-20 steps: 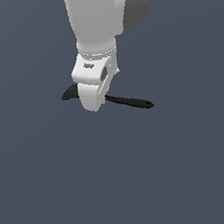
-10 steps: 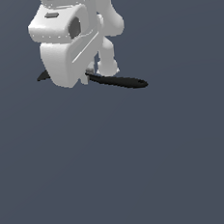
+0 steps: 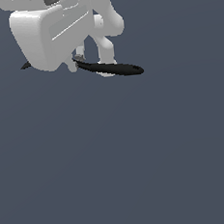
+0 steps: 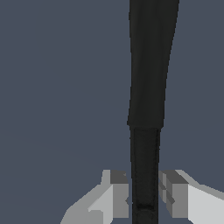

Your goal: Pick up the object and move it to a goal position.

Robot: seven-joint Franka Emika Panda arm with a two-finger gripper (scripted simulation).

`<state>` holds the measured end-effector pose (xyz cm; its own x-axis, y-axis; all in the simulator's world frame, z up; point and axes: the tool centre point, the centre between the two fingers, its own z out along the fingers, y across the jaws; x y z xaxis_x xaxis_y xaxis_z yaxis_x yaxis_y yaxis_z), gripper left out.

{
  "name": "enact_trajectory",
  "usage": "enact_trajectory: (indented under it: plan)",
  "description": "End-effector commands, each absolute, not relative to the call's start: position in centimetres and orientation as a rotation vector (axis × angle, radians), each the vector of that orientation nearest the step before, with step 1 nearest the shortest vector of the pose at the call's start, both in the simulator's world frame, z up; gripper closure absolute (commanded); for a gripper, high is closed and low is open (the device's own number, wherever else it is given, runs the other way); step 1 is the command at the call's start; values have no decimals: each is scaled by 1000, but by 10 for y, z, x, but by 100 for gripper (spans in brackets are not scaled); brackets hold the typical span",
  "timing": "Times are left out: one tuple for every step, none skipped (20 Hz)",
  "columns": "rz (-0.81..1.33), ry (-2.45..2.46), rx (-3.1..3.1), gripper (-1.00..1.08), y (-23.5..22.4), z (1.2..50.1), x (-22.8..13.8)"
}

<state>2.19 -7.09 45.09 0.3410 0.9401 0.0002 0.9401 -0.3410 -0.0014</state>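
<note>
Fingers (image 4: pixel 118 197) of the gripper (image 4: pixel 144 199) press against the black spatula (image 3: pixel 111 69) from both sides, holding its handle.

A long, all-black, spatula-shaped utensil (image 3: pixel 110 68) is seen in the upper middle of the exterior view, lying nearly level with a slight downward slant toward that view's right. One long, rounded, tapering end reaches out to the right of the white arm; a small black tip shows at the arm's other side, in the upper left of the frame. In the wrist view the utensil (image 4: pixel 148 87) is shown as a long dark bar, broader in its far part and narrower near the bottom edge.
</note>
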Motion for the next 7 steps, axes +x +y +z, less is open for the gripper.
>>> enact_trajectory:
  plan:
    - [0,-1803,-2573,108,-73,457,23]
    - [0,-1803,-2573,108,-73,458,23]
    - [0,-1803,-2573,108,-74,459,24]
    - [0,-1803,-2573,108,-74,460,24]
    - [0,-1803,-2573,108,-74,460,24]
    - [0,-1803,-2573,108,-74,460,24]
    - [0,-1803,-2573,108,-74,460,24]
